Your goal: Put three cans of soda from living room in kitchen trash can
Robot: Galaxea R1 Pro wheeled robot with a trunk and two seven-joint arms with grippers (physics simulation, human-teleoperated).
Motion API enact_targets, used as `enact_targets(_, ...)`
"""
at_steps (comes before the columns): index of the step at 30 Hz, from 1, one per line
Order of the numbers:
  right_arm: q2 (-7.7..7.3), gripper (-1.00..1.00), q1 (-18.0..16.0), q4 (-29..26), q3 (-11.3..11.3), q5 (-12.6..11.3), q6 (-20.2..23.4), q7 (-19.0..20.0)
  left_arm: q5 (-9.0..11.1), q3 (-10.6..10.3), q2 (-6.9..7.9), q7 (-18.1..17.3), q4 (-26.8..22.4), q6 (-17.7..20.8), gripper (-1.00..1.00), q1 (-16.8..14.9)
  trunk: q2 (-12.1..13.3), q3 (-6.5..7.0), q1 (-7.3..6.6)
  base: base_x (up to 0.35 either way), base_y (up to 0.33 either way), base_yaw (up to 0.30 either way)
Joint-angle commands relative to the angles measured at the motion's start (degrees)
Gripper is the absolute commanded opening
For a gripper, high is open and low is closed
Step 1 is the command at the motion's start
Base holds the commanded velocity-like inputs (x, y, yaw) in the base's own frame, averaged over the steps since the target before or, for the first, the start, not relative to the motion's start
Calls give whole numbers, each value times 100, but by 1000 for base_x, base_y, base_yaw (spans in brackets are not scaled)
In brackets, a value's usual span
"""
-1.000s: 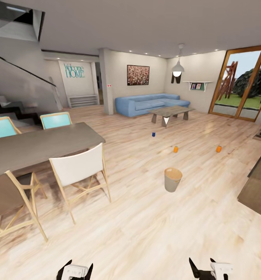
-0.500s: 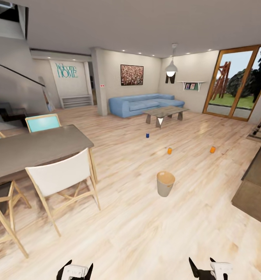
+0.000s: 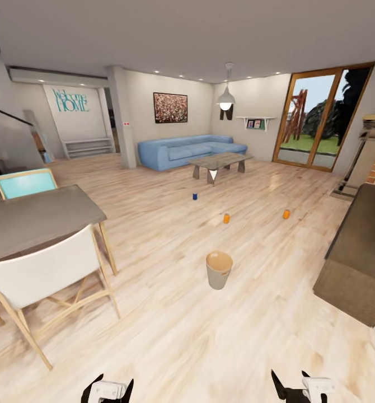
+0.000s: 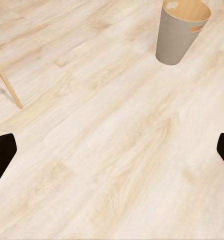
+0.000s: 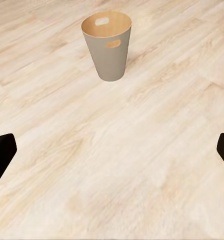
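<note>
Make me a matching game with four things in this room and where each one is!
Things:
1. blue can
2. bin
3. white chair
4. sofa

Places:
A. against the far wall, under the picture
B. on the floor just in front of the coffee table
C. pulled up to the dining table
D. standing alone on the floor, nearer the robot than the cans

Pairs: 1-B, 2-D, 3-C, 4-A
</note>
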Motion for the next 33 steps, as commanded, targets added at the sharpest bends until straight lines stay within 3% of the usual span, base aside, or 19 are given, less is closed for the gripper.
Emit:
enact_targets(1, 0, 100, -1, 0, 0, 0, 0, 0, 1, 1, 0, -1, 0, 0, 100, 0, 0, 0, 0, 267, -116, -17)
enact_targets(23, 5, 100, 1, 0, 8, 9, 0, 8, 16, 6, 0, -3, -6, -1, 100, 0, 0, 0, 0, 291, -68, 0)
enact_targets(33, 27, 100, -2, 0, 9, 15, 0, -23, 6, 3, 0, 4, -6, -6, 100, 0, 0, 15, 0, 275, -154, 163)
